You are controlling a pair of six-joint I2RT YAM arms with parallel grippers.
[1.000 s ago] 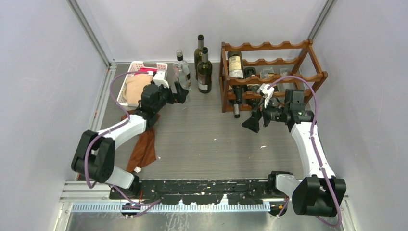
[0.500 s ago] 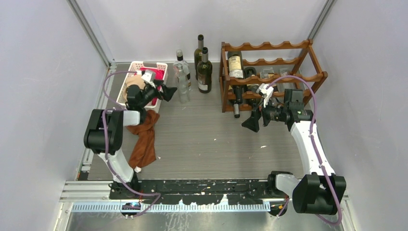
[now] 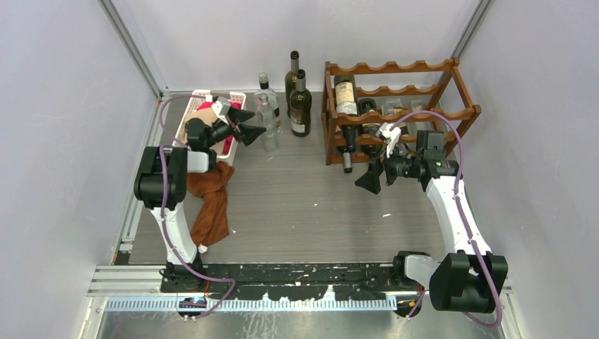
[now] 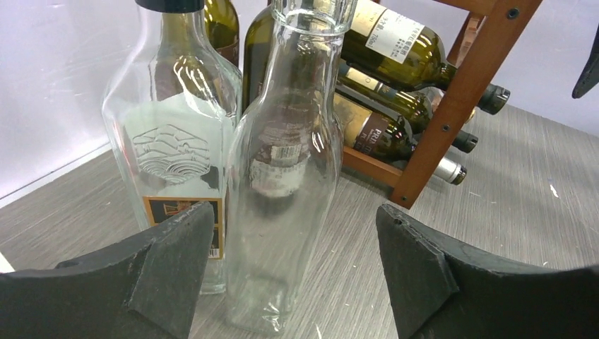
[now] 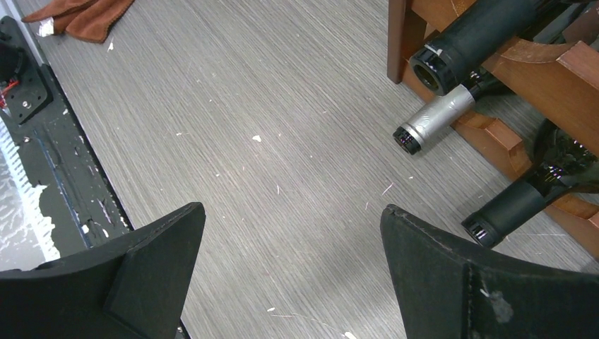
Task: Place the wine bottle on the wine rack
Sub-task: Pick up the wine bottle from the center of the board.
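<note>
Standing upright on the table [image 3: 304, 205], left of the wine rack [image 3: 388, 68], the clear round bottle [image 4: 282, 162] sat between the two fingers of the left gripper [image 3: 258, 121]. In the left wrist view those fingers were spread wide, one on each side of the bottle's lower body, with a sliver of gap showing on both sides, so nothing was gripped. A square clear bottle with a black cap [image 4: 176, 141] stood just beside it, on the side toward the back wall, and two dark wine bottles [image 3: 300, 106] stood between it and the rack. The right gripper [image 5: 293, 212] hung in front of the rack's lower tier, its fingers fully apart and empty, over bare tabletop near the necks of the bottles stored there.
</note>
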